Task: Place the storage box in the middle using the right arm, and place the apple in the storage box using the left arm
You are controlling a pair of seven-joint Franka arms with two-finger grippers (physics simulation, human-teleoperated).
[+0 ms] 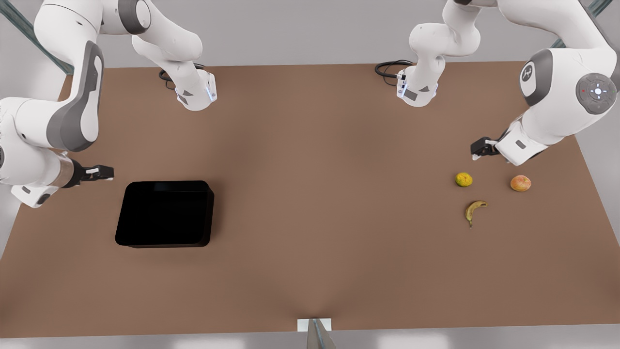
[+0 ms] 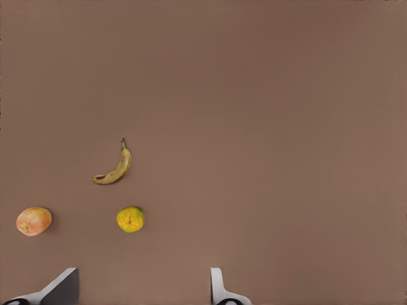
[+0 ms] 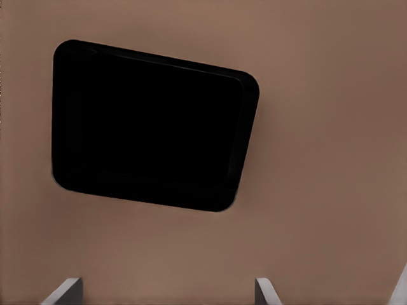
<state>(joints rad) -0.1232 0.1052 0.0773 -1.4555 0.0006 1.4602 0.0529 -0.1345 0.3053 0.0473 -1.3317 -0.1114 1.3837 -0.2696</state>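
1. Nearest the camera, a small white bracket sits at the near edge of the table, roughly at its middle.
2. Brown and matte, the table stretches across the front view; pale grey floor shows beyond its far edge, and two black cables coil near the arm bases at the far side.
3. Shallow and glossy black, the storage box has rounded corners and low walls. It lies flat on the table toward the front view's left, well away from the middle.
4. Well apart from the box, the apple rests toward the front view's right. It is small and round, reddish-orange with a yellowish blush.
5. A yellow-green round fruit lies to the apple's left, and a brown-spotted banana lies nearer the camera between them.
6. Above the table at the front view's left, the right gripper hovers just beyond the box's far left corner, not touching it. In the right wrist view its fingers stand wide apart, with the box ahead of them.
7. At the front view's right, the left gripper hangs above the table, near the fruits but touching none. In the left wrist view its fingers are spread apart, with the apple off to one side rather than between them.
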